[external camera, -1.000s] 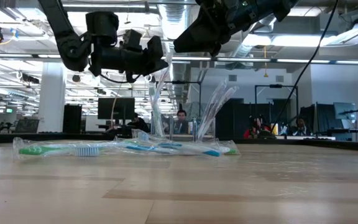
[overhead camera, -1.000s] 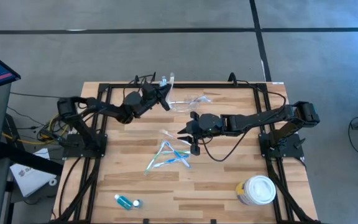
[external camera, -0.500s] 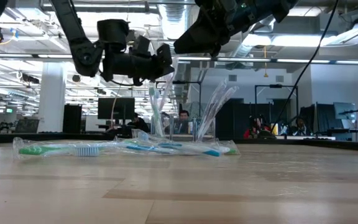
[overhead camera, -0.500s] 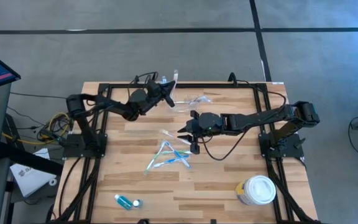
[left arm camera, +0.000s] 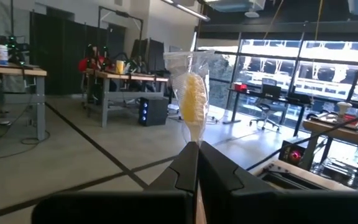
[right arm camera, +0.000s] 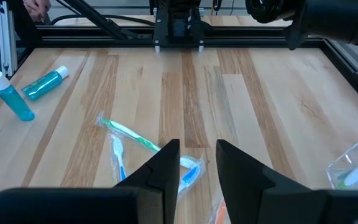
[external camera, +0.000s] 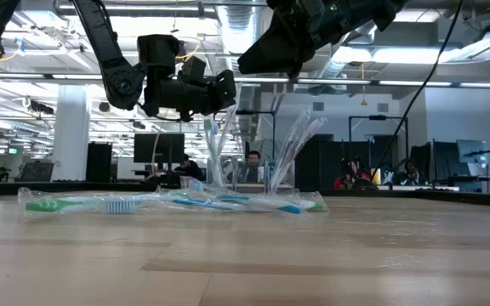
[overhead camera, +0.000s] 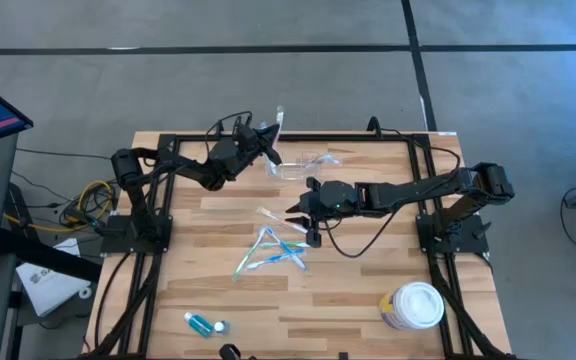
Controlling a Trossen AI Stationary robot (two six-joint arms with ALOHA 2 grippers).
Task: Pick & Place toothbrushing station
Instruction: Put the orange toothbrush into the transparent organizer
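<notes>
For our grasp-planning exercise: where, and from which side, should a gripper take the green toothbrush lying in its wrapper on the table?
Grip the green toothbrush mid-handle, coming straight down from above, fingers across its narrow width. It lies flat, long and thin, so a side approach would likely just push it. One end meets the blue toothbrushes; the free half looks safer.

An open-plan lab: exposed ceiling ducts (external camera: 143, 10), monitor-laden desks (left arm camera: 11, 71), seated people (external camera: 247, 166).
</notes>
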